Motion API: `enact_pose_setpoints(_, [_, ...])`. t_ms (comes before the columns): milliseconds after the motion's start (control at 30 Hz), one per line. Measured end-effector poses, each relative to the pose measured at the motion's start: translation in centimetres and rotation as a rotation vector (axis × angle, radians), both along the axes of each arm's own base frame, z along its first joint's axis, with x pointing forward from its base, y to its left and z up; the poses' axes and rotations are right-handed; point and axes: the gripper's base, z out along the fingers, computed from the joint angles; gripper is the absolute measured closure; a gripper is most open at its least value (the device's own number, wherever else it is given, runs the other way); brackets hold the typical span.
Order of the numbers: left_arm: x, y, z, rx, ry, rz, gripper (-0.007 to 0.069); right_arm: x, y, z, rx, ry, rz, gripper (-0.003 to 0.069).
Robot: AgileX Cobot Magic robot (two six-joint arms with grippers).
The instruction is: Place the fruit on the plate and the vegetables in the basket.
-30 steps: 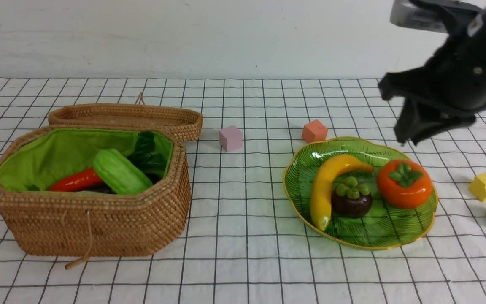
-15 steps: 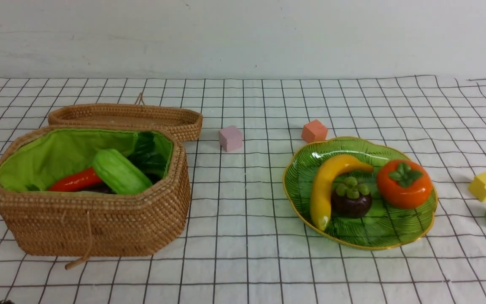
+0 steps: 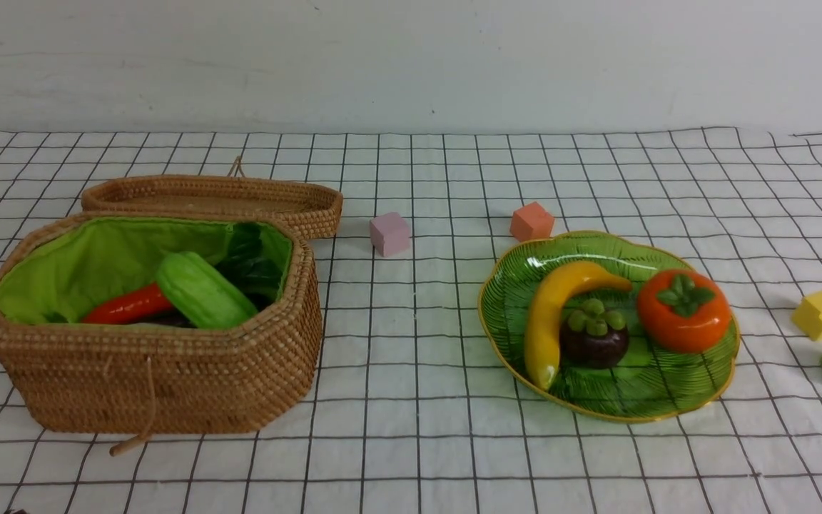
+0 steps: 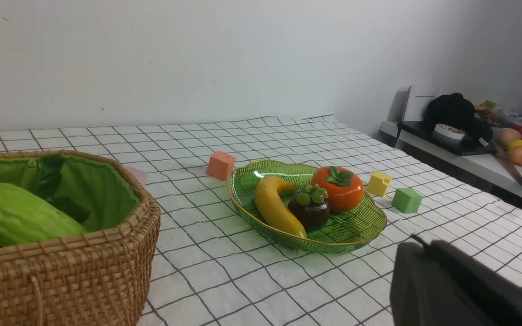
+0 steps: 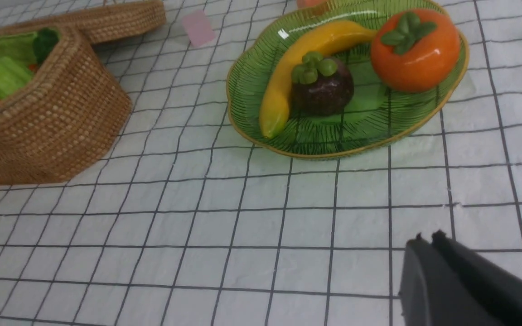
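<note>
Woven wicker basket, ribbed glass plate; both claws closed, empty.

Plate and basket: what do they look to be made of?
The plate looks like translucent green glass, possibly clear plastic: the cloth's grid lines show through it, it has glossy highlights, moulded leaf ribs and a thin gold rim. The basket looks like tightly coiled brown wicker, matte, with woven rows visible, lined with bright green cloth that creases softly.

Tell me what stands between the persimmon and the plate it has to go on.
Nothing does: the persimmon already lies on the plate, beside the mangosteen and banana.
</note>
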Motion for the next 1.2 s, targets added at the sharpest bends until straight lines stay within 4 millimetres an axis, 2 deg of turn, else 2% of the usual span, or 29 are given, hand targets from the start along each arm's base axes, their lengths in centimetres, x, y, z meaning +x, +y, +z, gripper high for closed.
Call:
enact_pose_setpoints(167, [0.0,0.0,0.0,0.000,0.000,0.000,0.0638,0.2,-0.2,-0.8,-0.052,0.007,-0.014,0.0638])
enact_pose_setpoints(333, [0.0,0.0,0.0,0.000,0.000,0.000,0.0638,1.0,-0.5,-2.0,-0.106,-0.106,-0.044,0.0667])
enact_pose_setpoints(367, [0.0,0.0,0.0,0.000,0.000,0.000,0.0638,1.4,-0.8,-3.8,-0.121,-0.162,-0.103,0.0667])
enact_pose_setpoints(400, [0.0,0.0,0.0,0.000,0.000,0.000,0.0638,1.5,-0.9,-4.5,-0.122,-0.169,-0.129,0.0667])
enact_pose_setpoints(500, [0.0,0.0,0.0,0.000,0.000,0.000,0.0637,1.6,-1.6,-8.3,-0.121,-0.186,-0.262,0.0667])
enact_pose_setpoints(600, [0.0,0.0,0.0,-0.001,-0.001,0.000,0.0637,1.2,-1.9,-10.2,-0.119,-0.202,-0.318,0.0667])
enact_pose_setpoints(1200, [0.0,0.0,0.0,-0.002,0.000,0.000,0.0625,1.0,-1.9,-10.4,-0.165,-0.207,-0.302,0.0664])
